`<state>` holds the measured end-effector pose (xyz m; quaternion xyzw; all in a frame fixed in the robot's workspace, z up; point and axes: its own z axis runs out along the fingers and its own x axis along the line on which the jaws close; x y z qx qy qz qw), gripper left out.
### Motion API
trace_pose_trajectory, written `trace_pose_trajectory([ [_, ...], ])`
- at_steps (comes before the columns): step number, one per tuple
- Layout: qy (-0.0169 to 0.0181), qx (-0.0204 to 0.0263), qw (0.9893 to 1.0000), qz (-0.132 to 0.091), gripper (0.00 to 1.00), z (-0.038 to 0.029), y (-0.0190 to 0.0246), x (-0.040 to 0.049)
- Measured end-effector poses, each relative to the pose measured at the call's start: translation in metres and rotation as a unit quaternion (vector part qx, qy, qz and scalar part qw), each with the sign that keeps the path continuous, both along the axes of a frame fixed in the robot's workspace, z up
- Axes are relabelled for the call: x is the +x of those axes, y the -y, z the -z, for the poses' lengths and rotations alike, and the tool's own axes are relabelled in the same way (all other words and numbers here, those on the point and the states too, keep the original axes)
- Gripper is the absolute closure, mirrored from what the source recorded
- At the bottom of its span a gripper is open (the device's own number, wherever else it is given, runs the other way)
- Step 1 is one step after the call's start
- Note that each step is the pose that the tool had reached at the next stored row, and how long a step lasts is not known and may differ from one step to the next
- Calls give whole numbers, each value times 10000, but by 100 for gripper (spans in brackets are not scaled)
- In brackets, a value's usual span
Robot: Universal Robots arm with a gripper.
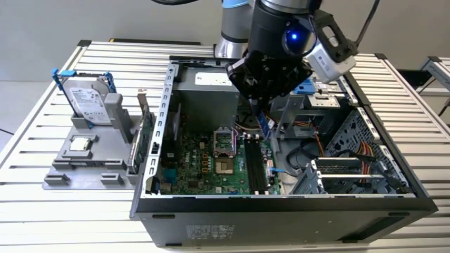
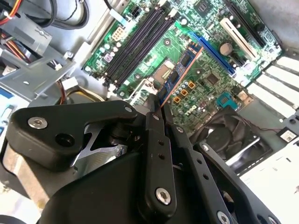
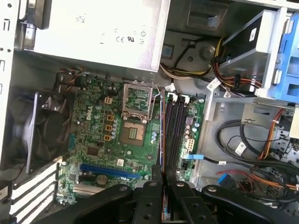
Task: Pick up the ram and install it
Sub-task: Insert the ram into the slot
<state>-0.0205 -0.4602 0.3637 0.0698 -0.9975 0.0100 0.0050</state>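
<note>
At the exterior view's left, a grey plastic fixture carries an upright silver hard drive and a small square silver chip. A green card with a metal bracket stands just beside the open black computer case. Inside lies the green motherboard with long black memory slots. Above them the black gripper is pinched narrow on the ram — a thin dark strip — held on edge over the board, near the slots, not seated.
</note>
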Motion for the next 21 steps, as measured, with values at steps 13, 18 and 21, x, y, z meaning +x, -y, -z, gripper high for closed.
trace_pose_trajectory([
  [13,0,0,9987,517,100,4,0,0],
  [18,0,0,9975,708,100,5,0,0],
  [21,0,0,9967,814,100,5,0,0],
])
